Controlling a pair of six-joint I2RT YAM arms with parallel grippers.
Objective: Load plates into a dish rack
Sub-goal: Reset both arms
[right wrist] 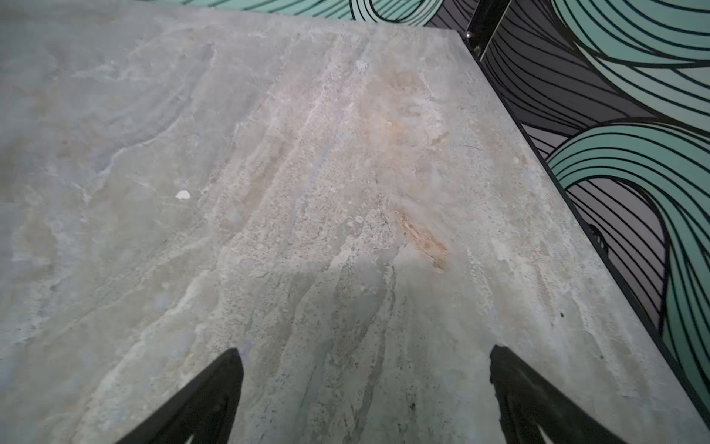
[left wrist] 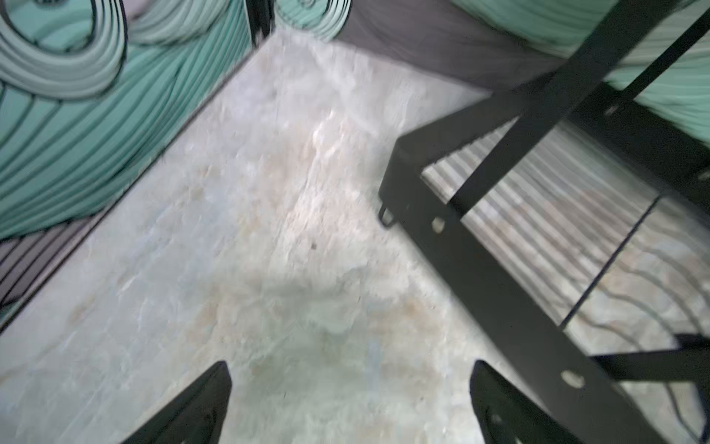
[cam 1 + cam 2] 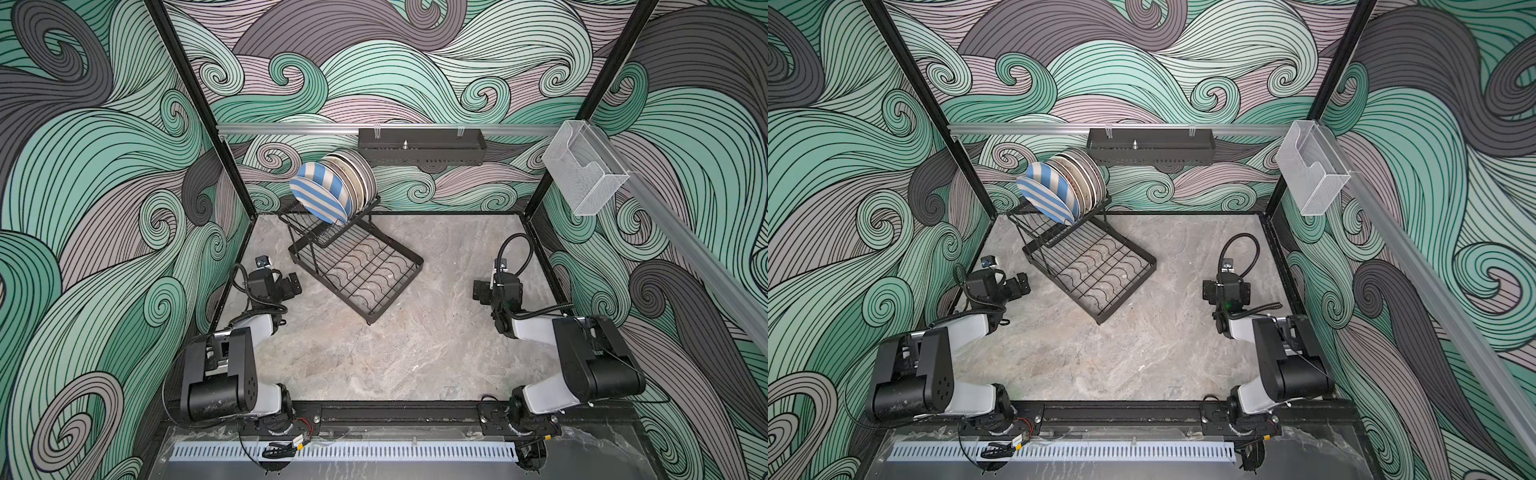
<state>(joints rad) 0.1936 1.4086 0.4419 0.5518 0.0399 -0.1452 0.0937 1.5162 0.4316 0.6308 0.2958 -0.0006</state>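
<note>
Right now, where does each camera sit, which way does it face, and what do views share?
Top views: high above the robot, looking down at the table, dish rack and plates; the left arm and right arm show.
Left wrist: on the left arm, facing the table and a dish rack corner; open left hand shows.
Right wrist: on the right arm, facing table and wall; open right hand shows.
Shared: top views and left wrist both see the dish rack.

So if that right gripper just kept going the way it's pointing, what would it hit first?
Probably the bare tabletop: the right gripper, jaws open, angles down at it with nothing in between. Depth is hard to judge.
</note>
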